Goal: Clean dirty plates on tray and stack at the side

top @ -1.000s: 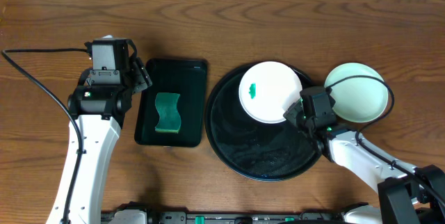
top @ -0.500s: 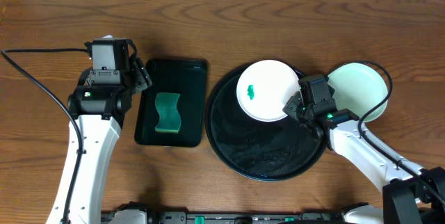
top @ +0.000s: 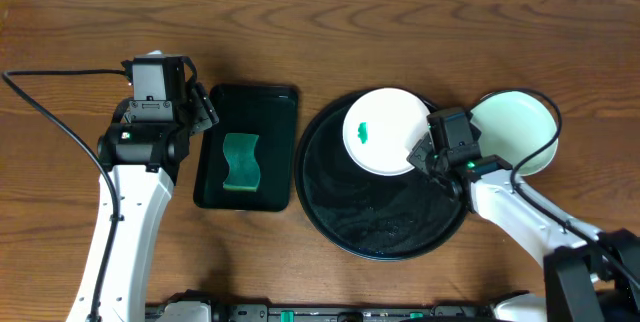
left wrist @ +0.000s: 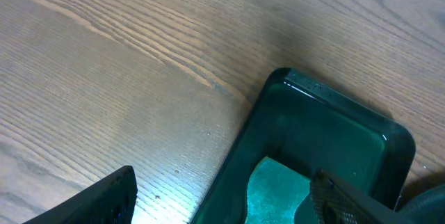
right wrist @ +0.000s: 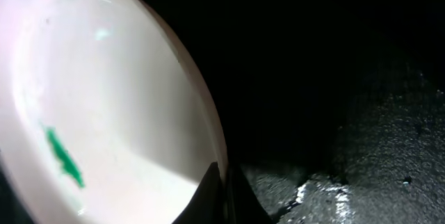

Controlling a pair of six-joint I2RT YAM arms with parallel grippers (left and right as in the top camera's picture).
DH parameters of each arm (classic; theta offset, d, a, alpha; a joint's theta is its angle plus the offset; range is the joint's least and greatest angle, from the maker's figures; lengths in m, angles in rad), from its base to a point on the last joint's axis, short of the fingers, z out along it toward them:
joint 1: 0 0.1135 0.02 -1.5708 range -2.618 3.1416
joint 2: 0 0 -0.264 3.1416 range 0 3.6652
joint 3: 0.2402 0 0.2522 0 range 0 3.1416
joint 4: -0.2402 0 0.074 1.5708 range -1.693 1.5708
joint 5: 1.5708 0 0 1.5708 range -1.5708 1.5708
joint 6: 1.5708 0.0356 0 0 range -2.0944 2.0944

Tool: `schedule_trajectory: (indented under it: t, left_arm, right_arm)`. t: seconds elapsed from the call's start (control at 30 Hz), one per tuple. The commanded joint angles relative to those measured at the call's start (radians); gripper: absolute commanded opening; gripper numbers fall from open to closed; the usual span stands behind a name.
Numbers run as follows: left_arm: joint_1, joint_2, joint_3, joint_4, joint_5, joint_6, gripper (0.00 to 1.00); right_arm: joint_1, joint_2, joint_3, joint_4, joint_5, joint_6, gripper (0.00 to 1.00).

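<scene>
A white plate [top: 382,134] with a green smear [top: 364,130] lies in the back part of the round black tray [top: 380,224]. My right gripper [top: 419,153] is shut on the plate's right rim. In the right wrist view the fingers [right wrist: 224,186] pinch the white plate [right wrist: 104,99] at its edge, over the wet black tray [right wrist: 348,113]. A mint-green plate [top: 522,127] rests on the table right of the tray, partly behind my right arm. My left gripper [top: 205,108] hovers open at the left edge of the dark green tray [top: 250,91], holding nothing.
A green sponge [top: 240,160] lies in the rectangular dark green tray. In the left wrist view the open gripper [left wrist: 222,177] spans the sponge [left wrist: 274,190] and the green tray's rim [left wrist: 334,100]. Bare wooden table surrounds both trays.
My right wrist has shifted slightly back and left with the white plate in its grip. The left arm has not moved.
</scene>
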Motion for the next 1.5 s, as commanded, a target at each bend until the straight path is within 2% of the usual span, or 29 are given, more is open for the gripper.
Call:
schedule_trajectory:
  t: [0.0, 0.07, 0.1, 0.13, 0.2, 0.23, 0.33, 0.57, 0.73, 0.93, 1.13, 1.17, 1.27, 1.3, 1.37, 1.47]
  left_arm:
    - [0.003, 0.002, 0.015, 0.001, -0.02, 0.002, 0.8]
    - [0.003, 0.002, 0.015, 0.0, -0.02, 0.002, 0.8]
    - [0.003, 0.002, 0.015, 0.0, -0.02, 0.002, 0.8]
    - [0.003, 0.002, 0.015, 0.0, -0.02, 0.002, 0.8]
    - [0.003, 0.002, 0.015, 0.0, -0.02, 0.002, 0.8]
    - [0.003, 0.002, 0.015, 0.0, -0.02, 0.002, 0.8]
    - [0.003, 0.002, 0.016, 0.0, -0.02, 0.002, 0.8]
    - [0.003, 0.002, 0.015, 0.0, -0.02, 0.002, 0.8]
    - [0.003, 0.002, 0.015, 0.0, -0.02, 0.002, 0.8]
    - [0.003, 0.002, 0.015, 0.0, -0.02, 0.002, 0.8]
    - [0.003, 0.002, 0.015, 0.0, -0.02, 0.002, 0.8]
    - [0.003, 0.002, 0.015, 0.0, -0.02, 0.002, 0.8]
    - [0.003, 0.002, 0.015, 0.0, -0.02, 0.002, 0.8]
    - [0.003, 0.002, 0.015, 0.0, -0.02, 0.002, 0.8]
    - [0.003, 0.002, 0.015, 0.0, -0.02, 0.002, 0.8]
    - [0.003, 0.002, 0.015, 0.0, -0.02, 0.002, 0.8]
  right_arm:
    - [0.014, 0.034, 0.006, 0.002, 0.033, 0.016, 0.01]
    - [0.014, 0.039, 0.006, 0.002, 0.032, 0.015, 0.03]
    - [0.014, 0.039, 0.006, 0.002, 0.032, 0.005, 0.07]
    - [0.011, 0.03, 0.01, 0.002, 0.022, -0.044, 0.3]
    - [0.001, 0.015, 0.022, 0.002, -0.021, -0.116, 0.59]
    - [-0.007, 0.006, 0.033, 0.0, -0.047, -0.16, 0.63]
    - [-0.045, -0.024, 0.101, -0.076, -0.106, -0.251, 0.69]
    - [-0.201, -0.035, 0.451, -0.522, -0.238, -0.553, 0.7]
    - [-0.291, -0.033, 0.631, -0.76, -0.237, -0.673, 0.72]
    - [-0.306, 0.005, 0.64, -0.831, -0.269, -0.74, 0.7]
    - [-0.285, 0.183, 0.64, -0.826, -0.313, -0.792, 0.69]
    - [-0.283, 0.211, 0.64, -0.821, -0.307, -0.796, 0.66]
    - [-0.28, 0.289, 0.64, -0.769, -0.289, -0.796, 0.38]
    - [-0.28, 0.321, 0.64, -0.732, -0.289, -0.796, 0.34]
    - [-0.28, 0.353, 0.64, -0.695, -0.29, -0.796, 0.24]
    - [-0.279, 0.384, 0.64, -0.656, -0.289, -0.797, 0.22]
